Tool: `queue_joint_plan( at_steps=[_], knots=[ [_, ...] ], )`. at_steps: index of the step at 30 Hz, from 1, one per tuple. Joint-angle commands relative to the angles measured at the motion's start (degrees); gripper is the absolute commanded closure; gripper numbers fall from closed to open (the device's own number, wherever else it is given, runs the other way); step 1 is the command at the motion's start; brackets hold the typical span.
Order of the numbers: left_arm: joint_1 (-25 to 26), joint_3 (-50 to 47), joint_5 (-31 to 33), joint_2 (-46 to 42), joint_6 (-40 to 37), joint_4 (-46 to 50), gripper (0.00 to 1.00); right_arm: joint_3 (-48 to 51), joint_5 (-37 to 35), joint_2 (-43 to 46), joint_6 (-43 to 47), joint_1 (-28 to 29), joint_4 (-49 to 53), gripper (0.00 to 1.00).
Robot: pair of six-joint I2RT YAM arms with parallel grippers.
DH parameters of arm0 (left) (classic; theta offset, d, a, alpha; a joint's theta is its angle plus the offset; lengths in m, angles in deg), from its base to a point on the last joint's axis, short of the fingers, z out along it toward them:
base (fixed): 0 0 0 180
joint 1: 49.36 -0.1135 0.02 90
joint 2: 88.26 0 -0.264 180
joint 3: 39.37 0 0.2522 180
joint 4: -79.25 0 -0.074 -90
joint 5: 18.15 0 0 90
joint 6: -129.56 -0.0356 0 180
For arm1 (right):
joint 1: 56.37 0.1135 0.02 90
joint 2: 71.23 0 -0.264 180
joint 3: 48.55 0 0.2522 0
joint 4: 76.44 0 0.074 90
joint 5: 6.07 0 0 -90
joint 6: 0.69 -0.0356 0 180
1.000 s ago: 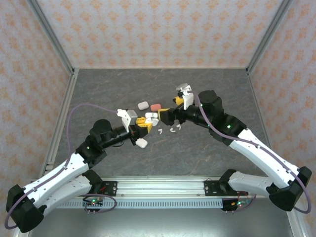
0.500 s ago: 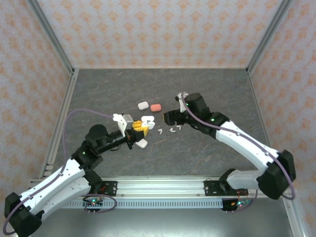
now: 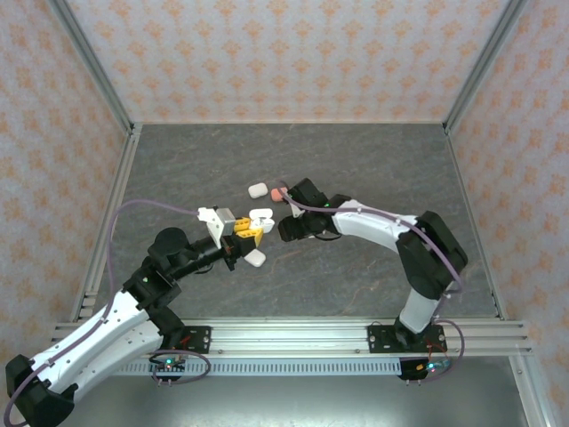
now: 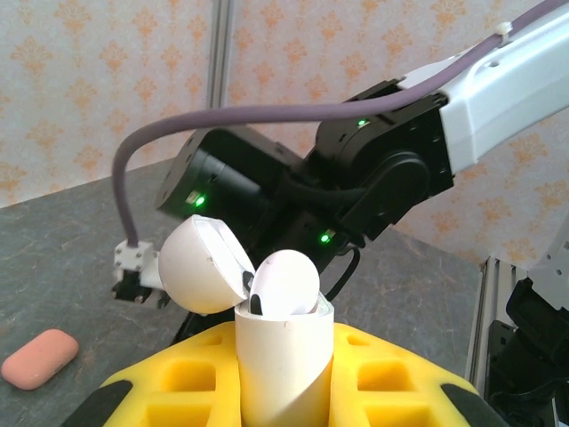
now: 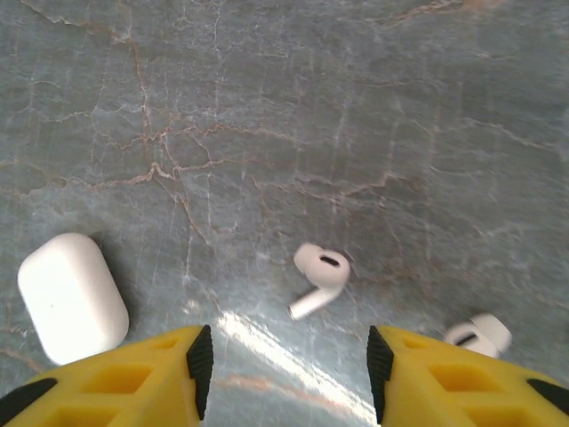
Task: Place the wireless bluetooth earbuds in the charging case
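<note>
1. Holding the charging case [image 4: 283,360] upright, my left pincer [image 3: 248,233] is clamped on the case's body, and the lid [image 4: 203,264] is flipped back.
2. One seated earbud [image 4: 284,283] sits in the mouth of the case, just above that pincer's jaws. I cannot tell whether it is pushed fully home.
3. My right pincer [image 5: 284,356] hangs low over the counter [image 5: 356,107] with its jaws partly apart, gripping nothing.
4. A loose earbud [image 5: 320,276] lies just ahead of its tips, in line with the gap.
5. A second loose earbud [image 5: 477,334] lies by the jaw on the right of the wrist view, and a closed case [image 5: 71,298] lies by the other jaw.
6. I judge the job to be at an early stage. One bud is in, the next is lined up but not picked, and the loose ones remain.
</note>
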Motion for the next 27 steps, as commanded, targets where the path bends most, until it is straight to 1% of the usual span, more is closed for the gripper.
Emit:
queue_joint_plan(
  at_steps=[1,5,8,12,14,18,27],
  knots=[
    [0.2,-0.1,0.7,-1.3,-1.2,0.5,1.0,-3.0,-2.9,-3.0,-1.3,0.3,1.5,0.5],
    [0.2,-0.2,0.9,-1.8,-1.3,0.9,1.0,-5.2,-5.5,-6.5,-1.1,0.8,3.2,0.52],
    [0.2,-0.3,1.1,-2.0,-1.4,1.1,1.0,-6.9,-6.2,-8.7,-0.5,1.3,4.1,0.54],
    [0.2,-0.4,1.1,-2.2,-1.4,1.2,1.0,-8.6,-6.2,-11.1,-0.2,1.6,5.3,0.58],
    [0.2,-0.5,1.3,-2.3,-1.4,1.2,1.0,-9.2,-6.2,-12.0,-0.1,1.8,5.6,0.62],
    [0.2,-0.6,1.4,-2.4,-1.5,1.2,1.0,-10.1,-6.0,-13.3,0.2,1.9,7.1,0.68],
    [0.2,-0.9,1.8,-2.2,-1.5,1.1,1.0,-10.1,-5.7,-13.4,0.5,2.1,9.3,0.76]
  ],
)
